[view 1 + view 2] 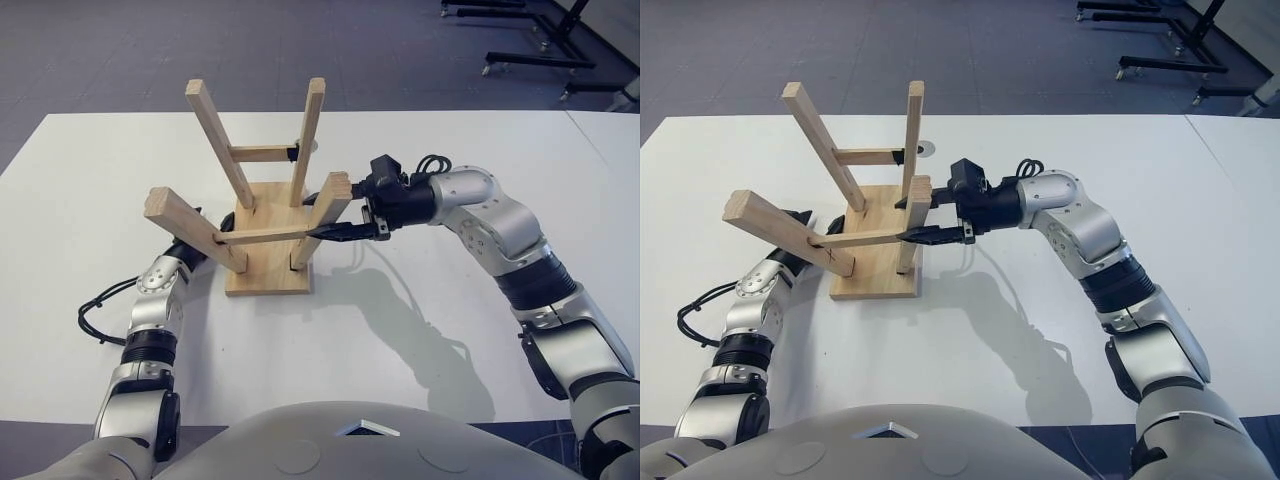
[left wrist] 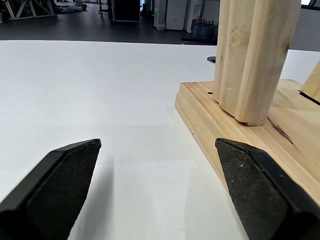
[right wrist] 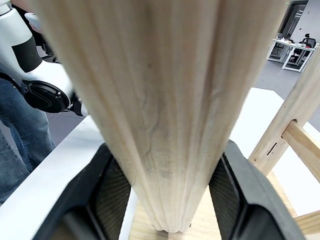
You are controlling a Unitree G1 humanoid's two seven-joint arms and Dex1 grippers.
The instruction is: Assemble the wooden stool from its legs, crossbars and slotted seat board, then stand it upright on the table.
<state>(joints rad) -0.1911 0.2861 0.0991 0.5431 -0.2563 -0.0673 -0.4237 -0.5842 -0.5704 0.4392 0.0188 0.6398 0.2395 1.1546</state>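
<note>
The wooden stool stands upside down: its seat board (image 1: 268, 272) lies flat on the white table (image 1: 450, 170) with all its legs pointing up. One crossbar (image 1: 260, 153) joins the far pair of legs, another (image 1: 262, 236) the near pair. My right gripper (image 1: 320, 232) is shut on the near right leg (image 1: 328, 205), well up it by the crossbar; in the right wrist view the leg (image 3: 160, 100) sits between both pads (image 3: 112, 192). My left gripper (image 2: 157, 165) stands open just above the table, beside the board's left edge (image 2: 200, 115), partly hidden behind the near left leg (image 1: 185, 222).
A black cable (image 1: 95, 320) loops on the table beside my left arm. A small round hole (image 1: 928, 149) sits in the tabletop behind the stool. Free tabletop stretches to the right and front. Wheeled frames (image 1: 540, 50) stand on the floor far back.
</note>
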